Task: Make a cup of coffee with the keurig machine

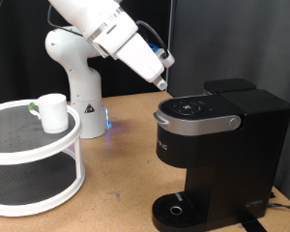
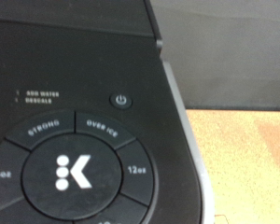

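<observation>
The keurig machine (image 1: 217,145) is black and stands on the wooden table at the exterior view's right, with its silver-grey lid handle (image 1: 198,123) closed and its round drip tray (image 1: 177,208) bare. My gripper (image 1: 162,85) hangs just above the front left of its button panel. The wrist view is filled by that panel (image 2: 75,140), with the round K button (image 2: 73,173) and the power button (image 2: 121,99); no fingers show there. The white cup (image 1: 53,111) stands on the top tier of a round white shelf (image 1: 10,145) at the exterior view's left, far from the gripper.
A small green bit shows on the handle of the cup on the shelf. The robot's white base (image 1: 77,82) stands behind, with a blue light (image 1: 108,121) at its foot. Bare wooden table (image 1: 116,164) lies between shelf and machine.
</observation>
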`<state>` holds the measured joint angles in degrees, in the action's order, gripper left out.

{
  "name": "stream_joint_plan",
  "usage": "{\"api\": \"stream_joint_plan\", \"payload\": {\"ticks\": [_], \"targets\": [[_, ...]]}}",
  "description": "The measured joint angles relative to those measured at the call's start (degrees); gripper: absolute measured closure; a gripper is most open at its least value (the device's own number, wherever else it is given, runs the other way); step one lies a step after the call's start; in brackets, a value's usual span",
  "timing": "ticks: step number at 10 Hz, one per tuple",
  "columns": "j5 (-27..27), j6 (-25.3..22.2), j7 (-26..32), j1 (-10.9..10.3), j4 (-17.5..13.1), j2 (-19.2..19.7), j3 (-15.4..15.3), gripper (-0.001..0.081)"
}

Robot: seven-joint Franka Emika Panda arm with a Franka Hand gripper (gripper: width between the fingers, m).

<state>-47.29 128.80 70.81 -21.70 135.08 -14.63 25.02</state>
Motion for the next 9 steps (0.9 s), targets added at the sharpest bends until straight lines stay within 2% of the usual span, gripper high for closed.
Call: {"api": "stream_joint_plan", "payload": {"ticks": [3, 6, 8, 9], "targets": [[1.65, -1.51, -0.71, 0.1, -0.09, -0.2, 0.17, 0.0806], [9.81, -6.33, -3.55, 1.34, -0.48, -0.3, 0.2, 0.0806], [13.17, -12.47, -3.0, 2.51, -1.66, -0.96, 1.0, 0.0806], [14.35, -17.17, -1.96, 2.98, -2.77, -1.65, 2.09, 0.0806]]}}
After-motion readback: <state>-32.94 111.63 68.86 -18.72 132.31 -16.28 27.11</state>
